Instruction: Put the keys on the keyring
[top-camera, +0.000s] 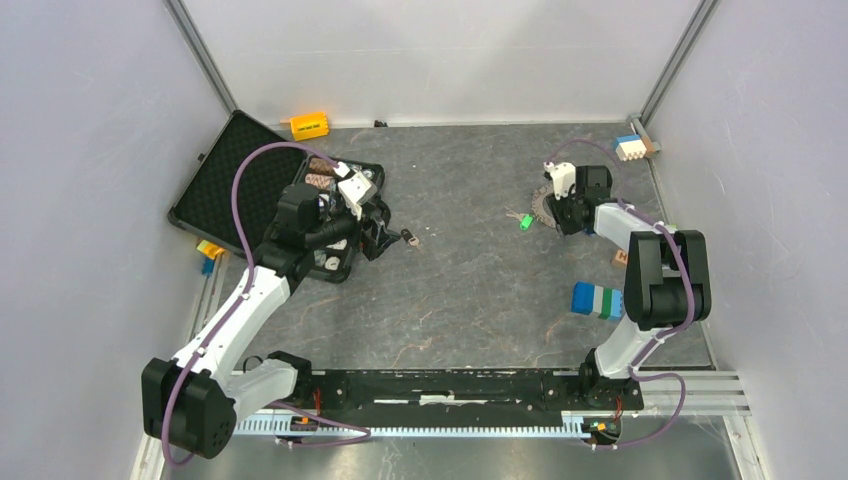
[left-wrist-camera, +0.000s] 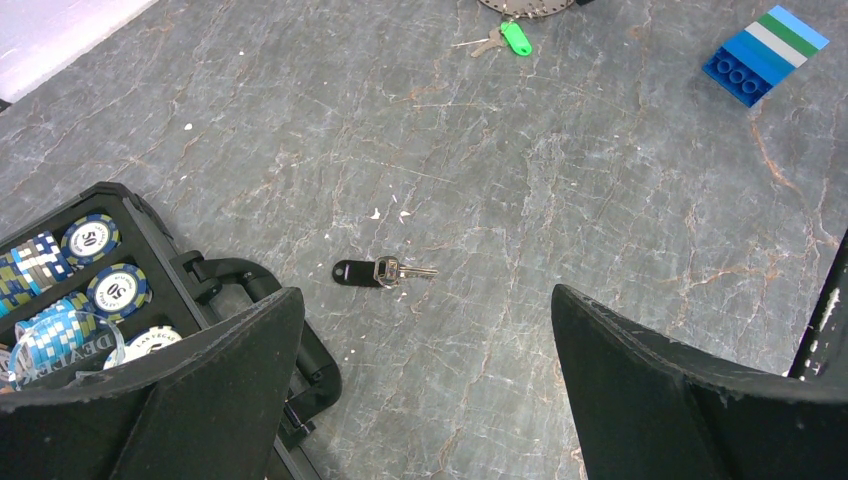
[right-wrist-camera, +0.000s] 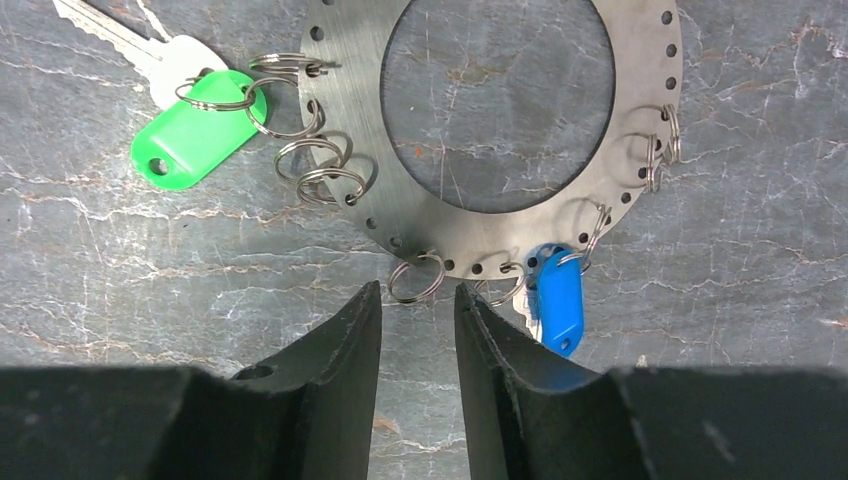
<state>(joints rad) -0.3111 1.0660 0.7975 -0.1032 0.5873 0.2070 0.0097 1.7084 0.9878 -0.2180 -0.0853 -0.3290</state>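
Note:
The keyring (right-wrist-camera: 345, 110), a flat grey metal plate with holes along its rim, carries several small split rings. A blue key (right-wrist-camera: 558, 295) hangs from one ring at its near edge. The green key (right-wrist-camera: 190, 140) lies at its left, its ring overlapping the plate's rings. My right gripper (right-wrist-camera: 418, 287) is open a little, with its tips either side of an empty split ring (right-wrist-camera: 415, 278) and gripping nothing. A black key (left-wrist-camera: 375, 271) lies loose on the table. Just short of it, my left gripper (left-wrist-camera: 428, 295) stands wide open and empty.
An open black case of poker chips (left-wrist-camera: 150, 225) sits right beside my left gripper's left finger. A blue, white and green block stack (top-camera: 597, 299) lies near the right arm. More blocks (top-camera: 630, 147) and an orange one (top-camera: 309, 124) sit by the back wall.

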